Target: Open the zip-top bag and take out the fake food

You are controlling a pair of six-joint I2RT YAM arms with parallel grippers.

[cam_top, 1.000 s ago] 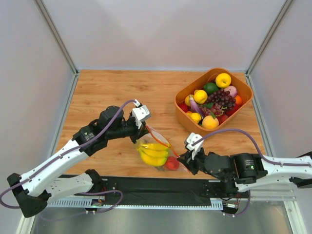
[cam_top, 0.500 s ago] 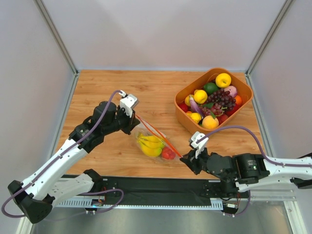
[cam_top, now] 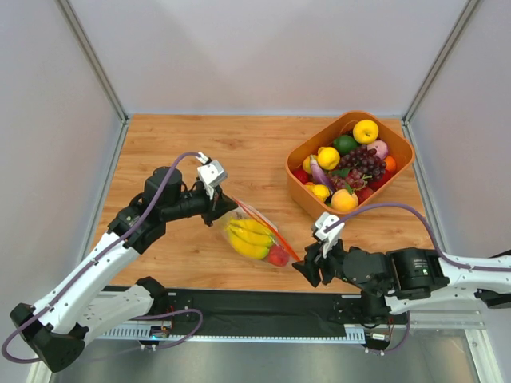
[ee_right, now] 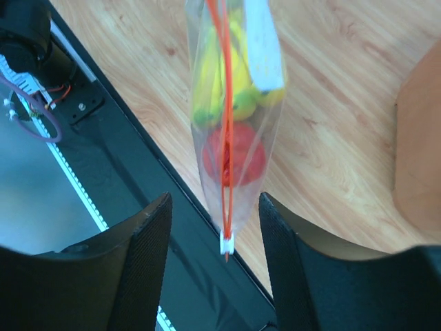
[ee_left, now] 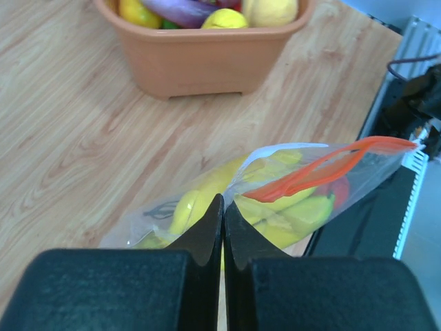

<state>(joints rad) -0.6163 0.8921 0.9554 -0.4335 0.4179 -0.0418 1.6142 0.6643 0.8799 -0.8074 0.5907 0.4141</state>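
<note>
The zip-top bag (cam_top: pixel 254 235) is clear with a red-orange zip strip (ee_left: pixel 324 164), whose two sides look parted. Inside are the fake food's yellow banana bunch (cam_top: pixel 247 238) and small red fruit (cam_top: pixel 278 255). I see no tan-brown balls. My left gripper (cam_top: pixel 222 206) is shut on the bag's upper left corner and holds it up; in the left wrist view its gripper (ee_left: pixel 223 207) pinches the plastic. My right gripper (cam_top: pixel 308 268) is open. In the right wrist view the gripper (ee_right: pixel 219 231) straddles the bag's end and white slider (ee_right: pixel 226 241) without touching, with the red fruit (ee_right: pixel 238 157) and banana (ee_right: pixel 238 83) beyond.
An orange basket (cam_top: pixel 307 152) of mixed fruit, including purple grapes (cam_top: pixel 361 163) and yellow round fruit (cam_top: pixel 366 130), stands at the back right and shows in the left wrist view (ee_left: pixel 200 65). The black front rail (cam_top: pixel 263 302) lies just under the bag's near end. Grey walls surround the table.
My left gripper pulled the bag corner back and left and is still moving. The bag stretched. My right gripper opened and now stands open around the slider end.
</note>
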